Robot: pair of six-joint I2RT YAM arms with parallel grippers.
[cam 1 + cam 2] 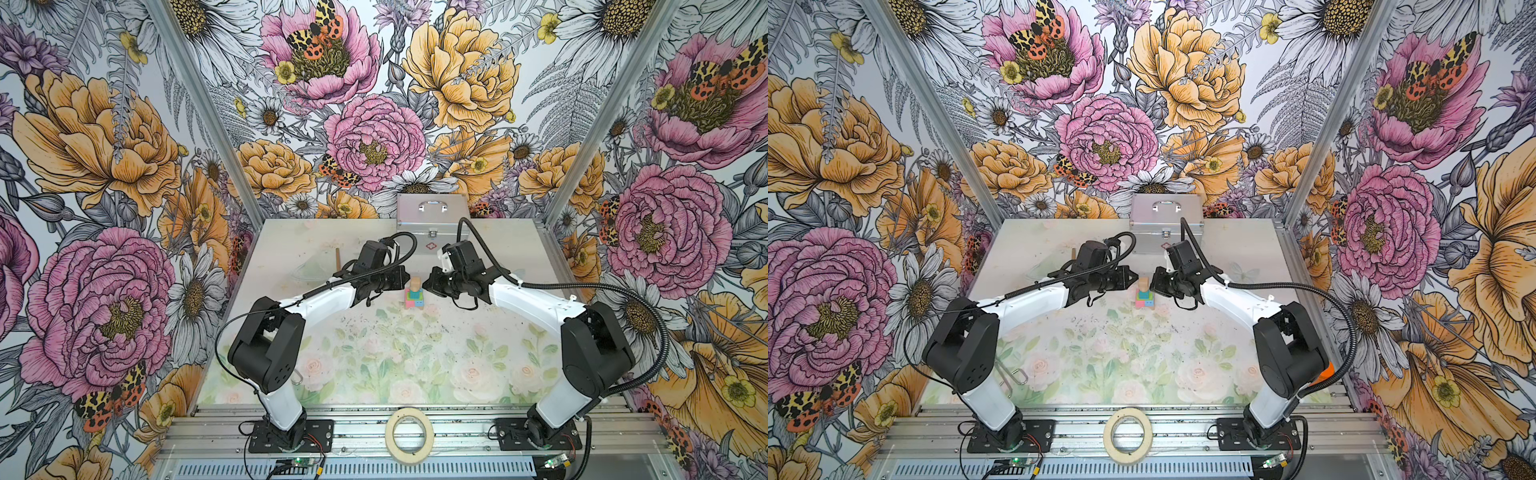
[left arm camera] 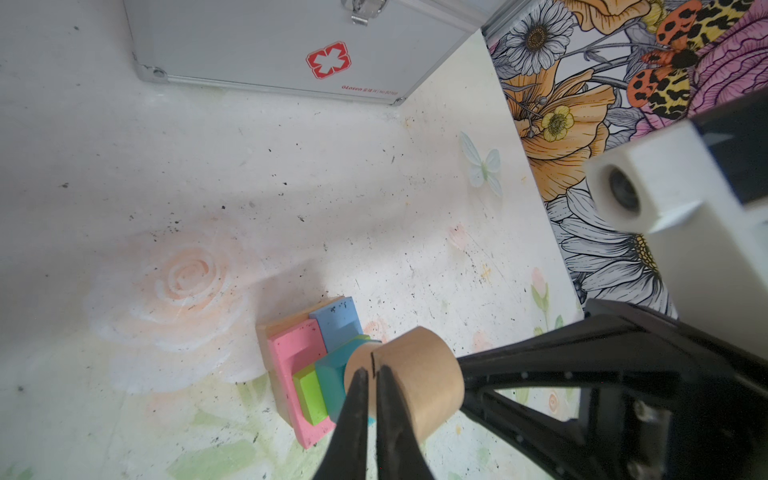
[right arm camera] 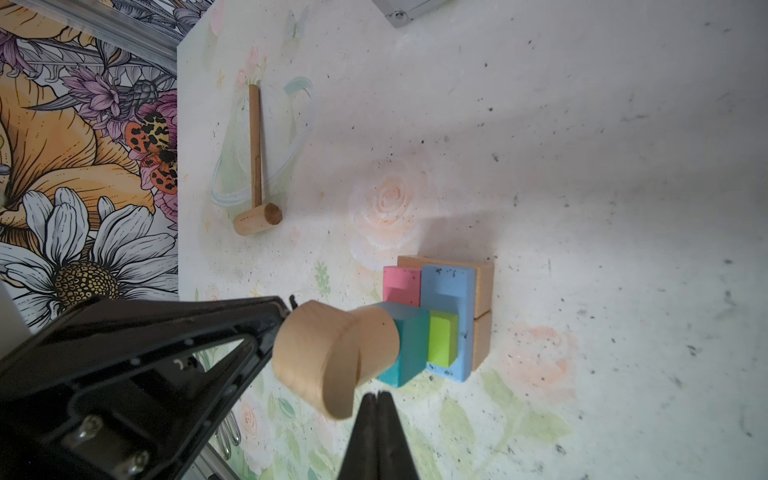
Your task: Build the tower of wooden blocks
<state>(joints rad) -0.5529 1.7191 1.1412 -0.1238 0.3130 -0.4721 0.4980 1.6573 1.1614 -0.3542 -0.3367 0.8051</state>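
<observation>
Left to right: the left gripper [image 1: 402, 277], its jaws pressed together on nothing, points its tip at the tower [image 1: 414, 296] from the left, level with the tan cylinder [image 2: 415, 374] that caps it. We cannot tell whether that tip touches the cylinder or stands just beside it. The tower stands mid-table, well in front of the silver case [image 1: 428, 216], and the cylinder's long axis runs upright.

From the right, the right gripper [image 1: 429, 283], likewise closed and empty, noses in at the same height. The cylinder lies between the two claws, and neither arm is clearly nearer. We judge the stack finished or nearly so. Any retreat should go straight outward, away from the cylinder, or the cap may tip.

We count one tower, and in it:
- two cylinders
- one teal block [image 3: 409, 345]
- one green block [image 3: 442, 338]
- one light blue block [image 3: 449, 291]
- one pink block [image 3: 401, 284]
- at least two tan bricks [image 3: 484, 286] at the base

Off the task we count one wooden mallet [image 3: 255, 166], one case and one roll of tape [image 1: 409, 413].
</observation>
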